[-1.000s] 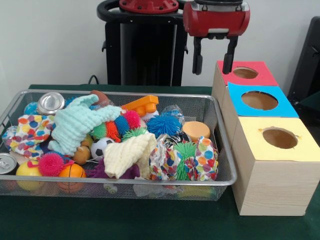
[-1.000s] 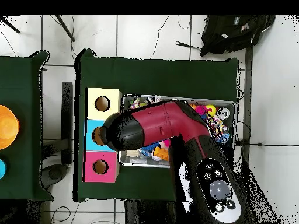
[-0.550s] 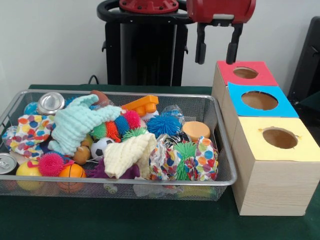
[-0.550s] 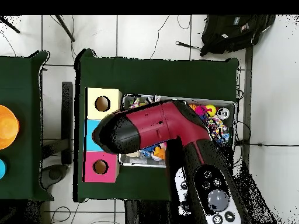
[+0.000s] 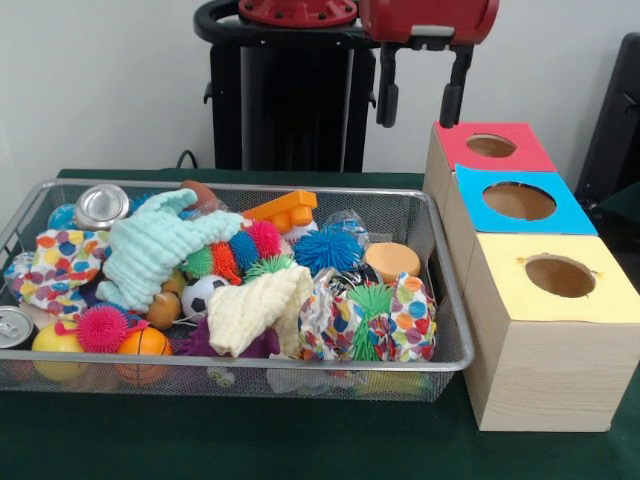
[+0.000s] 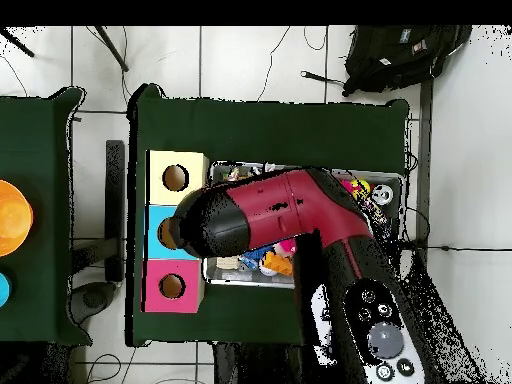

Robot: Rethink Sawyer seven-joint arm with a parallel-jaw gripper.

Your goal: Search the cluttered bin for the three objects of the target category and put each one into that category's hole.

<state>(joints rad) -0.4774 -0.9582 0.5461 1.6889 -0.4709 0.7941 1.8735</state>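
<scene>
1. So, front view first: we've got the gripper (image 5: 414, 95) hanging high up, fingers spread apart with nothing between them. It sits above the right end of the wire bin (image 5: 445, 300), just inboard of the blue-topped box (image 5: 490, 147), not over any hole.

2. Same view, the bin is packed. We don't know which category is the target, so the candidates are guesses: spiky balls like the blue spiky ball (image 5: 327, 249) and the pink spiky ball (image 5: 101, 327), cloths like the mint cloth (image 5: 150, 248) and the cream cloth (image 5: 255, 307), cans like the silver can (image 5: 100, 205), plus a soccer ball (image 5: 205, 293) and an orange block (image 5: 283, 211).

3. The relation that matters: everything worth grabbing lies below the claw, most of it off to the picture's left. We reckon the next move is a drop down and left into the pile. The blue spiky ball and orange block are the nearest reach.

4. Overhead view: the arm (image 6: 270, 215) covers most of the bin, so we can't check the fingers or much of the clutter. The three boxes line up beside the bin: yellow-topped box (image 6: 176, 177), blue-topped box (image 6: 157, 232) half hidden under the arm, then red.
</scene>
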